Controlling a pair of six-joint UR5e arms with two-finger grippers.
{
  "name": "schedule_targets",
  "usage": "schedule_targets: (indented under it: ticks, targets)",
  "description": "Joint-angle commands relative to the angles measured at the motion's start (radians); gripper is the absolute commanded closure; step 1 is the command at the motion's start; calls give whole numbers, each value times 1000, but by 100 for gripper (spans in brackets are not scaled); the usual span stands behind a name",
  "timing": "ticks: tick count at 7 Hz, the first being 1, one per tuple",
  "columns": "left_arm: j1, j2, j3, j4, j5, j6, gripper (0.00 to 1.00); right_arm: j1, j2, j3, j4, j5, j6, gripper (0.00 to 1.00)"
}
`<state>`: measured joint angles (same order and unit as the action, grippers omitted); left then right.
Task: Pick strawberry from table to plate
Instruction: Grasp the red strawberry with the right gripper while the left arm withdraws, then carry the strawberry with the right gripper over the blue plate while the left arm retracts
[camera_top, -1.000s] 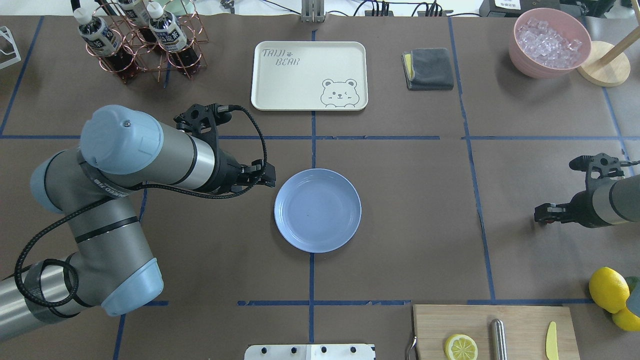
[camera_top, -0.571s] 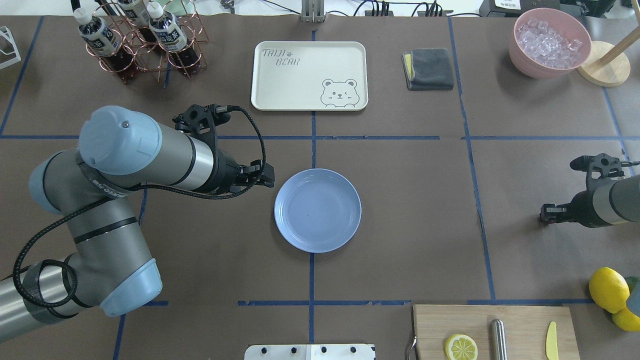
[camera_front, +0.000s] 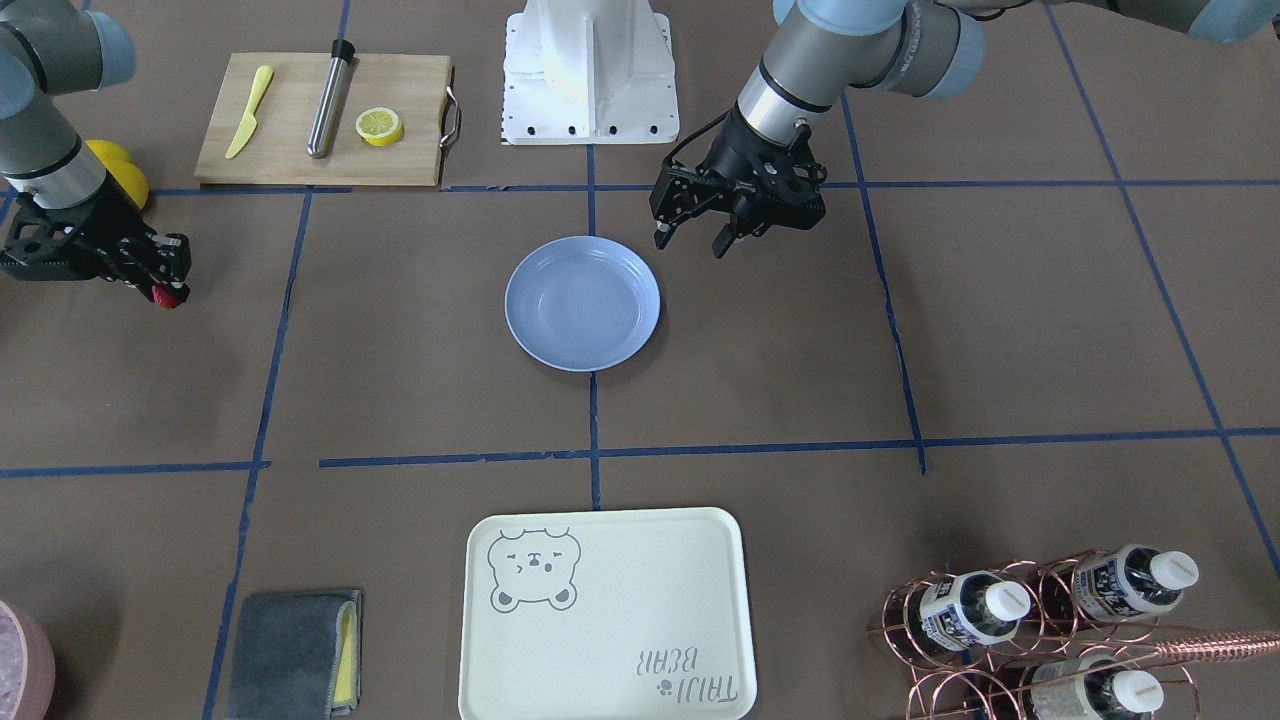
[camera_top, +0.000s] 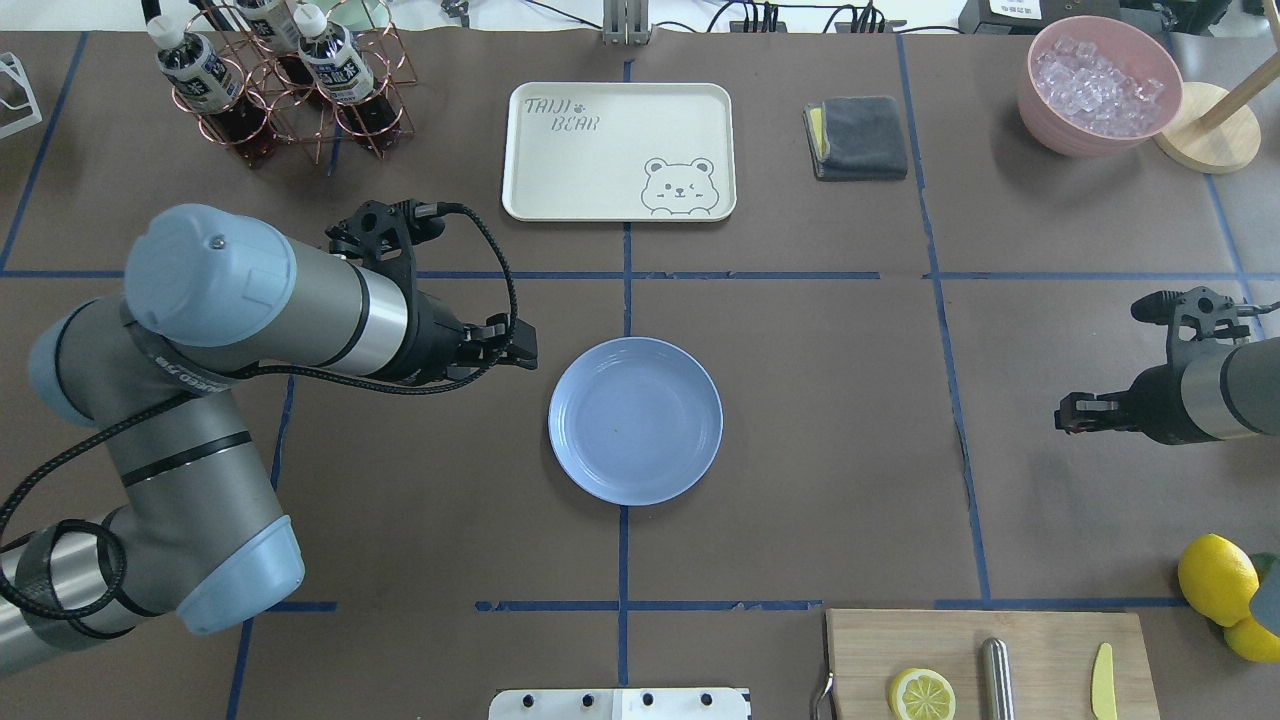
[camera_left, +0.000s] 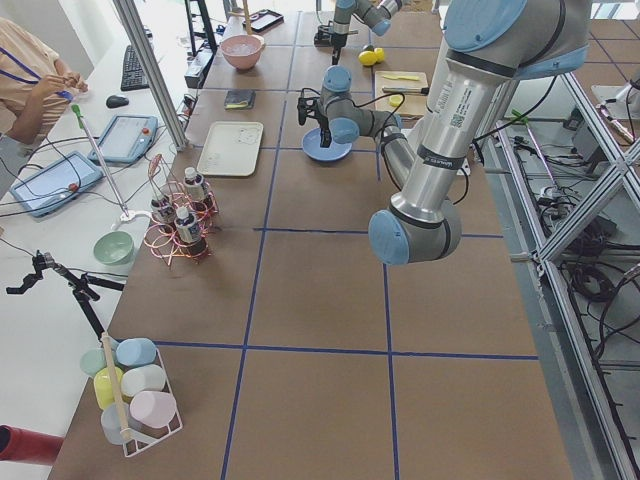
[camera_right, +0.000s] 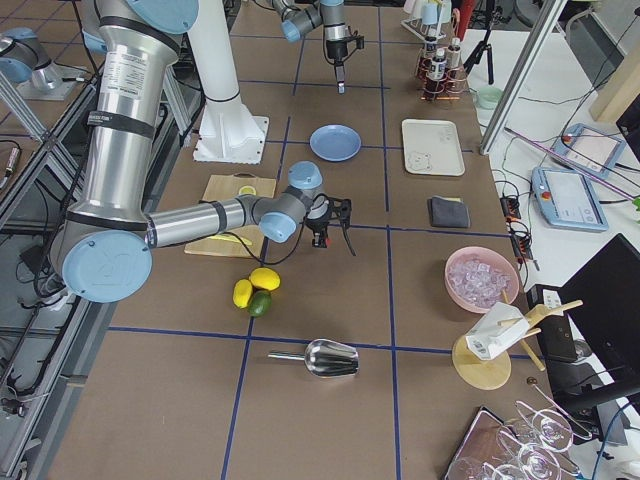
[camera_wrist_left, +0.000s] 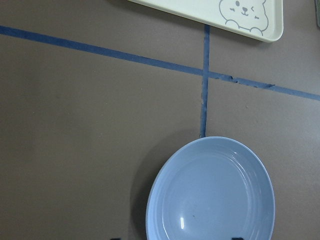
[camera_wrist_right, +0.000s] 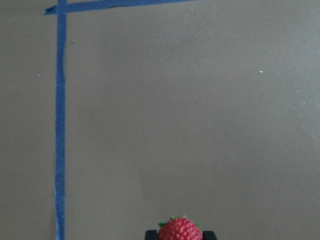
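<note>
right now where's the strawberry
The strawberry is pinched in the right gripper, at the far left of the front-facing view, just below the lemons and well clear of the blue plate.

Bright, even light falls from above on the bench (camera_top: 800, 450); shadows are soft and short. In the left wrist view the plate (camera_wrist_left: 210, 195) carries one small white glint and throws a faint shadow to its left. In the right wrist view the strawberry (camera_wrist_right: 180, 231) is sharp, the colours paler. In both side views straight lines lean near the edges.
</note>
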<state>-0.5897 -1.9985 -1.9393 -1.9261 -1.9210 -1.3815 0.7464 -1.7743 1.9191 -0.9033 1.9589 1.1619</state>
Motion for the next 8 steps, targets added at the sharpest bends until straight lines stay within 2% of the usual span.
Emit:
schedule_targets:
  ticks: [1,2,4,5,6,7,8]
  targets:
    - [-89,87,-50,-1,-6,159,22,-24,146,29,-46,3,210,100]
    - [-129,134,-70,-2,-54,256,22,-50,253,29,-107,-1,307,100]
    - [-287,226,-79,-7,-189,488,22,-126,466,28,-265,-18,451,100]
    - [-350,298,-93,-8,-223,610,21,-195,589,23,-404,-88,490,100]
    - [-417,376,-107,-8,-242,756,20,-250,669,9,-493,-145,501,100]
    - [-473,421,-99,-8,-275,898,19,-277,724,-38,-496,-168,548,100]
    - [-525,452,-84,-8,-320,1017,16,-303,822,-134,-496,-213,591,100]
